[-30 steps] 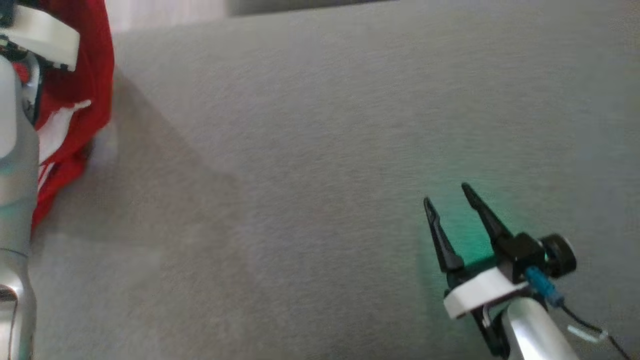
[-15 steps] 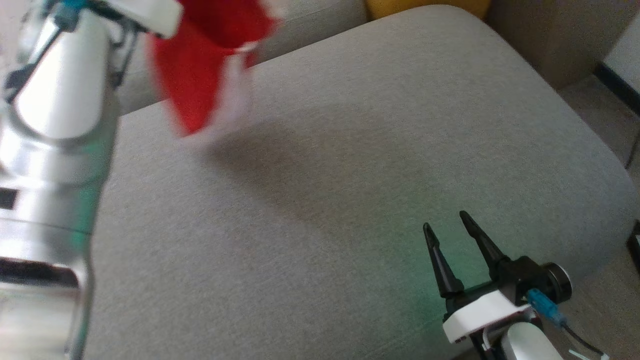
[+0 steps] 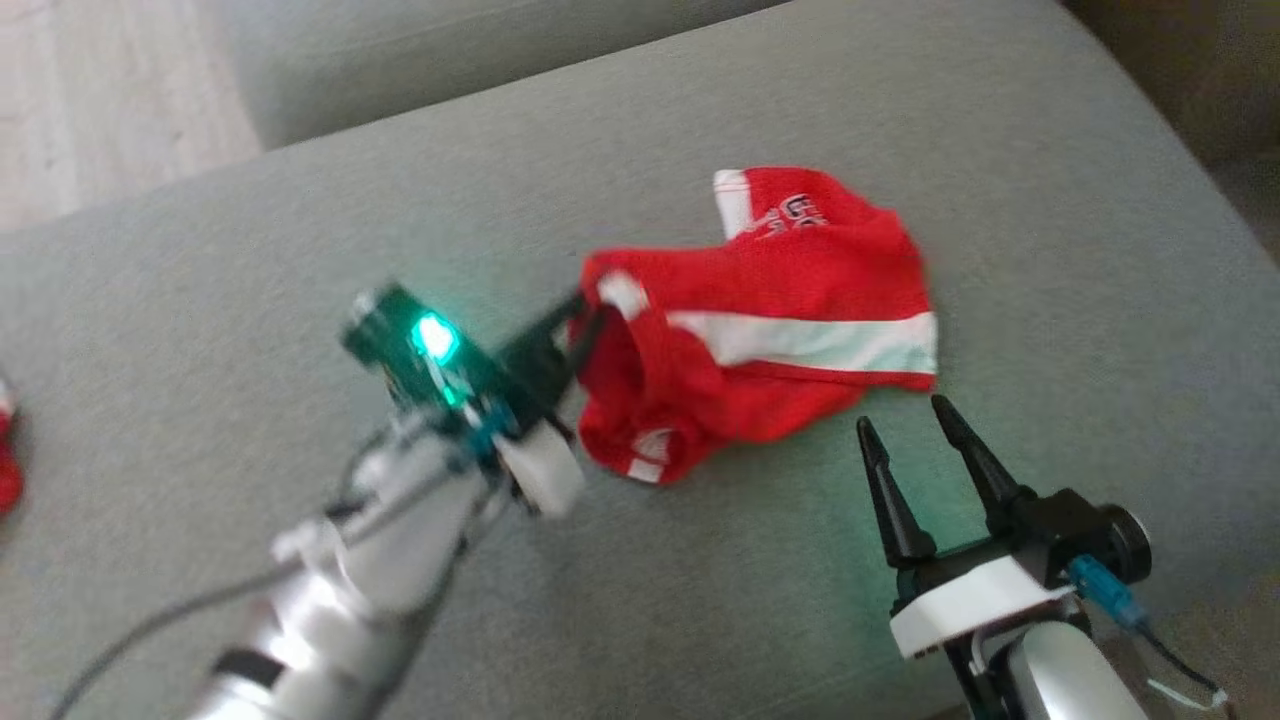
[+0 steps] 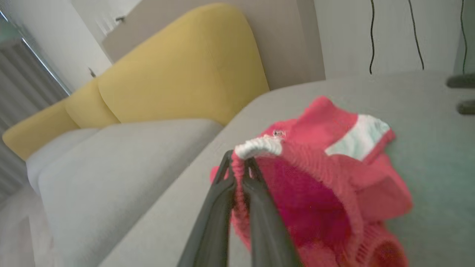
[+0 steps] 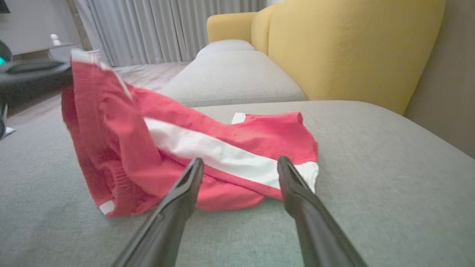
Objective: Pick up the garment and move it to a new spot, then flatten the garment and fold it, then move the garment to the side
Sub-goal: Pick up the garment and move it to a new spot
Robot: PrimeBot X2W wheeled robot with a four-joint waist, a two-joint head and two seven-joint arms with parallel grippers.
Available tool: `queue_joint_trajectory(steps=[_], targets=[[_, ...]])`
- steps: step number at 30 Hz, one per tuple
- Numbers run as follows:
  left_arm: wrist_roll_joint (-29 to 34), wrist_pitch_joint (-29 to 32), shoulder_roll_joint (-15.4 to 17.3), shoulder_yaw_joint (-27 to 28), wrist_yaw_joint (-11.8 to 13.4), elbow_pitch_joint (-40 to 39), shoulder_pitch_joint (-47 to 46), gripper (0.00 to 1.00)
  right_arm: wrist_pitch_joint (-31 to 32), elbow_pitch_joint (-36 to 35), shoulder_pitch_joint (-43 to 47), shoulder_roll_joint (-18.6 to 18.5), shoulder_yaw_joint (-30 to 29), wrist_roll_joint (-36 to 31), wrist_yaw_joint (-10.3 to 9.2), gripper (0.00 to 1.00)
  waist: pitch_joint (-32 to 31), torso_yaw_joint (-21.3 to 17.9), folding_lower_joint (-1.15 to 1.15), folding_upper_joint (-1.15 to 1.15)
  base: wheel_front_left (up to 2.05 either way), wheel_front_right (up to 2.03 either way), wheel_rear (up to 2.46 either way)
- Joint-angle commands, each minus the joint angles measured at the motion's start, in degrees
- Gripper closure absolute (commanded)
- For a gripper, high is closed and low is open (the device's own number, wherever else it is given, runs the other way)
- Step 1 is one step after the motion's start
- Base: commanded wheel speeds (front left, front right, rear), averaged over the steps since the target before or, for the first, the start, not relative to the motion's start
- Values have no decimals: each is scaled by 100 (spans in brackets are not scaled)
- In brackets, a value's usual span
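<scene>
Pinching garment [image 3: 790,300], left end effector [image 4: 239,162] clenched; right end effector [image 3: 900,412] released, garment just ahead.

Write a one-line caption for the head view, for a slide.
Left gripper shut on a crumpled red garment on a grey cushion; open right gripper hovers nearby.

Cannot read the white print [image 3: 800,210] on the far fold of the garment [image 3: 790,290]: too small and too soft. Blurred in the head view, at the near left: the left gripper [image 3: 583,328] and its forearm [image 3: 380,560], fingertips lost against the cloth's left edge. Cut off at the scene's left, against that view's border: a red scrap [image 3: 6,460], impossible to identify. Cropped at the right border of the left wrist view: two blurred dark bars [image 4: 462,81], unidentifiable. Cut by that view's bottom border: the garment's near folds. Hidden throughout: the cloth's underside.
</scene>
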Motion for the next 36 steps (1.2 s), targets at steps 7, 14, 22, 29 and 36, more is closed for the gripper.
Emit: queue_joint_trajectory(steps=[7,14,22,29,36], targets=[[-345,-71,-158,187,604,-667,949,0,-21,-129,-127,26,-68,-125,-4,0,1,745,-1,0,0,0,0],[-771,-72,-56,667,1064,-1390,2295,0,-21,-71,245,26,-309,-241,-4,0,-551,1224,-1,0,0,0,0],[-1362,-73,-168,1871,1514,-2691,3726,0,-21,-330,692,26,-592,-176,-4,0,-940,1703,-1,0,0,0,0],[-1436,-73,-321,2348,1531,-3250,4374,0,-21,-550,918,26,-612,-145,-4,0,-1086,1924,-1,0,0,0,0],[-1057,-73,-363,2415,1570,-3444,4628,0,-21,-631,1000,26,-528,-224,-4,0,-1146,2034,-1,0,0,0,0]])
